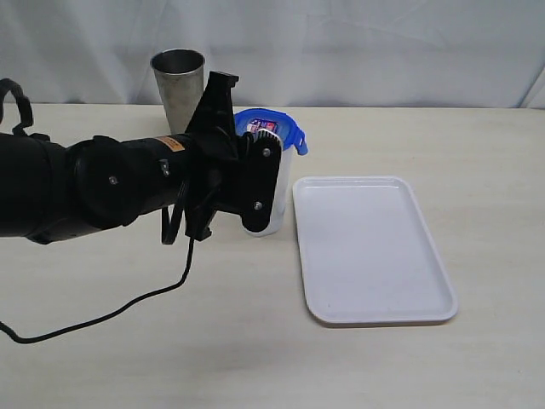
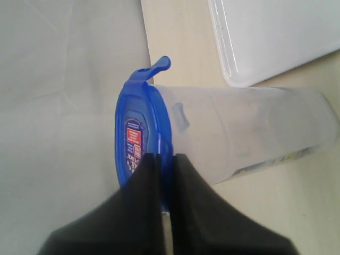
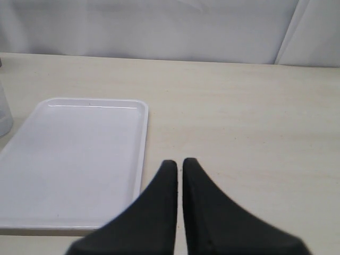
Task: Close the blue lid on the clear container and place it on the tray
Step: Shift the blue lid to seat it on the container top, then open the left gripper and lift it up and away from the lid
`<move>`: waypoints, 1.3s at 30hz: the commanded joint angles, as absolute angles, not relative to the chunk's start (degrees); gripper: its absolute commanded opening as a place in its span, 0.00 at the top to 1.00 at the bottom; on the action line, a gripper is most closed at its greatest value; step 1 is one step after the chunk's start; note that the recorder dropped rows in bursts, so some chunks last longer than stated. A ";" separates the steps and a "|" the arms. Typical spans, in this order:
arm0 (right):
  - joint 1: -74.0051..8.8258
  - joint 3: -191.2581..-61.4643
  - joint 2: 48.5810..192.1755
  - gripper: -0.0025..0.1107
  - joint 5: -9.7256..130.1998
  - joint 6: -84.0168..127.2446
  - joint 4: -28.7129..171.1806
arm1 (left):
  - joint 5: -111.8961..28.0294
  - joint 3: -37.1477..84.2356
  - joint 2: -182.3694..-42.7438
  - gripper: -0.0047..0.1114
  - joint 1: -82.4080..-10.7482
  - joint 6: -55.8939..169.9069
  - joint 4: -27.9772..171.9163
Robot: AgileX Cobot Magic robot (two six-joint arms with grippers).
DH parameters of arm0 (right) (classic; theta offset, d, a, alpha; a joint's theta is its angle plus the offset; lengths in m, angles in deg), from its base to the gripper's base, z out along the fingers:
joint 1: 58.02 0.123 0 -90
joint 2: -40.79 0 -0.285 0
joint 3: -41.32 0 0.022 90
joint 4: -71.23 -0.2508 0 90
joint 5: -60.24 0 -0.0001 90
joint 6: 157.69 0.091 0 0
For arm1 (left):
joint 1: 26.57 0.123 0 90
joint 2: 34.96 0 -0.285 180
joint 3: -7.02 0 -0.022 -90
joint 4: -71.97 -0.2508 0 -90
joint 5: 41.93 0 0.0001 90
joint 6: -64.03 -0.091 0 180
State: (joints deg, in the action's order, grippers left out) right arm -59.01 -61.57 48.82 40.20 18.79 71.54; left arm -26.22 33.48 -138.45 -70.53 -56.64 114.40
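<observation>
One blue lid (image 1: pixel 281 122), one clear container (image 2: pixel 249 133), one tray (image 1: pixel 366 256), one tumbler (image 1: pixel 179 81); both jaws closed, left perhaps pinching lid, right empty.

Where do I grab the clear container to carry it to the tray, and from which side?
Probably mid-height on the clear container, on its straight wall below the blue lid, where a flap juts out. It stands upright, so come level from the side of the left gripper: the tray lies opposite, the steel tumbler behind.

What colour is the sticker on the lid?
Small sticker: mostly red with a blue end, on the translucent blue plastic lid; clearest in left wrist view.
</observation>
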 commanded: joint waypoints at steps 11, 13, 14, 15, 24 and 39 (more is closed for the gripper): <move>-59.21 -61.46 48.58 0.94 40.43 18.64 71.93 | -28.30 33.75 -138.09 0.60 -70.59 -54.17 116.64; -59.21 -61.46 48.58 0.94 40.43 18.64 71.93 | -28.30 33.75 -138.09 0.58 -70.59 -54.17 117.80; -59.21 -61.46 48.58 0.94 40.43 18.64 71.93 | -28.02 33.75 -138.05 0.57 -70.59 -54.17 117.88; -59.21 -61.46 48.58 0.94 40.43 18.64 71.93 | -27.92 33.75 -137.89 0.55 -70.59 -54.17 118.07; -59.21 -61.46 48.58 0.94 40.43 18.64 71.93 | -28.93 33.75 -133.80 0.49 -70.59 -52.61 121.93; -59.21 -61.46 48.58 0.94 40.43 18.64 71.93 | -33.91 36.62 -126.48 0.50 -70.59 -52.50 142.46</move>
